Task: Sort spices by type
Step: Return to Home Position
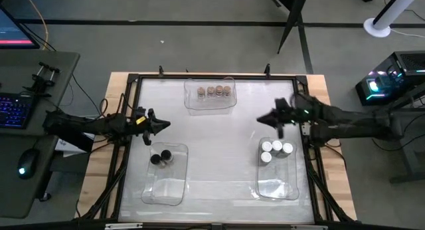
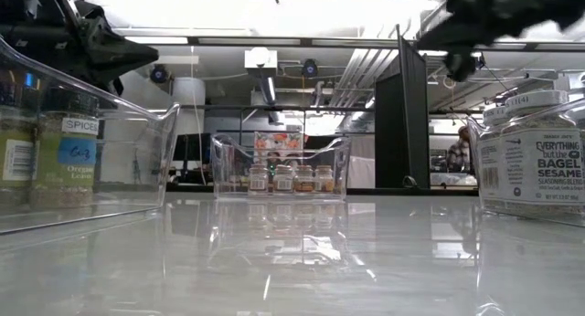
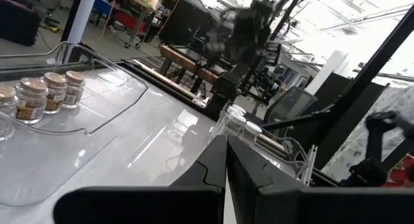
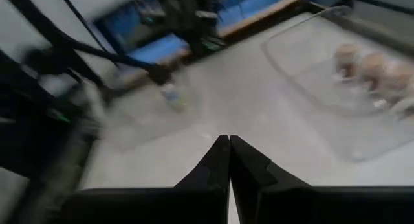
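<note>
Returning home, keep left pincer [image 1: 163, 125] and right pincer [image 1: 261, 120], both closed and empty, lifted above bin walls, leaving tan-lidded spices [image 1: 211, 92] in far bin [image 1: 211, 108], black-lidded spices [image 1: 161, 157] in near-left bin [image 1: 165, 189], white-lidded spices [image 1: 275, 149] in near-right bin [image 1: 277, 187] undisturbed.

A grey floor [image 1: 199, 44] surrounds the table [image 1: 337, 183]; a desk [image 1: 56, 70] with a lit keyboard [image 1: 14, 112] stands at its left.
</note>
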{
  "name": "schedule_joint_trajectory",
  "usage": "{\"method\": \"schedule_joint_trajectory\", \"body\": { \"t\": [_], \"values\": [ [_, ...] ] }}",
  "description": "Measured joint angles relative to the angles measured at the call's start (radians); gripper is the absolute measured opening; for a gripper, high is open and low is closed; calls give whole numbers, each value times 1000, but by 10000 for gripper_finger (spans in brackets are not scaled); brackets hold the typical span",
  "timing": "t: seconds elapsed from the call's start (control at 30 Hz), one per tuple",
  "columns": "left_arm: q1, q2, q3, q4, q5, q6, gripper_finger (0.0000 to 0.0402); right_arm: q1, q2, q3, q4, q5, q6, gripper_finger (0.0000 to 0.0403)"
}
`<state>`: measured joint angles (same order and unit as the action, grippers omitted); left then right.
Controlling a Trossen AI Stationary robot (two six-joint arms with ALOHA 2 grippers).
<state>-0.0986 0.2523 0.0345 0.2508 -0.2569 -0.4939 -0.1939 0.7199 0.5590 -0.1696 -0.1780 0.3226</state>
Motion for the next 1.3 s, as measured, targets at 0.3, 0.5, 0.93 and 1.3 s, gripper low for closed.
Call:
{"method": "schedule_joint_trajectory", "body": {
  "t": [0.3,0.5,0.93,1.3],
  "values": [
    [0,0,0,0,0,0,0,225,-373,-335,298,287,222,0],
    [0,0,0,0,0,-1,0,291,-361,-416,353,393,140,0],
    [0,1,0,1,0,-1,0,136,-363,-491,372,191,40,0],
    [0,1,0,1,0,-1,0,72,-362,-491,274,87,32,0]
  ]
}}
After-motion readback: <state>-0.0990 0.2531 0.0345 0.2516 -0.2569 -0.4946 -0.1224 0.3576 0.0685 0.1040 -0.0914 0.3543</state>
